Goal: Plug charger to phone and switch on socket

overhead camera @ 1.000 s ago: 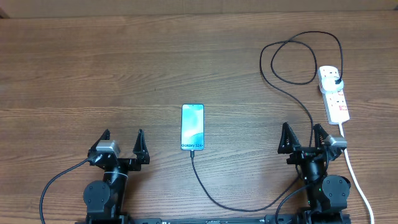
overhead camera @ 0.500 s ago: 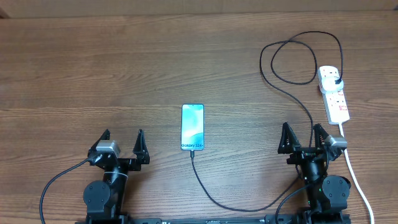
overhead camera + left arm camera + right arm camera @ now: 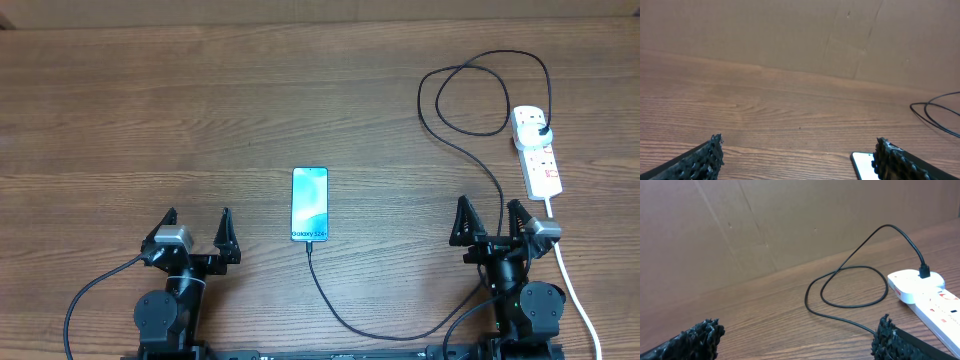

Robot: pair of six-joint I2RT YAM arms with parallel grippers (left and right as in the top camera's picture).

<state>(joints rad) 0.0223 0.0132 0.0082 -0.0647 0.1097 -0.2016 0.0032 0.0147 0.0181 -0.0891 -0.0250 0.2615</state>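
The phone (image 3: 309, 204) lies flat mid-table, its light-blue screen lit; its corner shows in the left wrist view (image 3: 863, 165). The black charger cable (image 3: 345, 310) runs from the phone's near end, loops along the front, passes up the right side in a coil (image 3: 850, 287), and its plug (image 3: 541, 129) sits in the white socket strip (image 3: 538, 152), also in the right wrist view (image 3: 925, 292). My left gripper (image 3: 197, 232) is open and empty at the front left. My right gripper (image 3: 489, 223) is open and empty at the front right, near the strip.
The strip's thick white cord (image 3: 570, 285) runs down past my right arm to the front edge. A brown cardboard wall (image 3: 800, 35) stands behind the table. The wooden table (image 3: 150, 120) is bare at the left and back.
My right gripper has shifted very slightly to the right and toward the front. Nothing else has moved.
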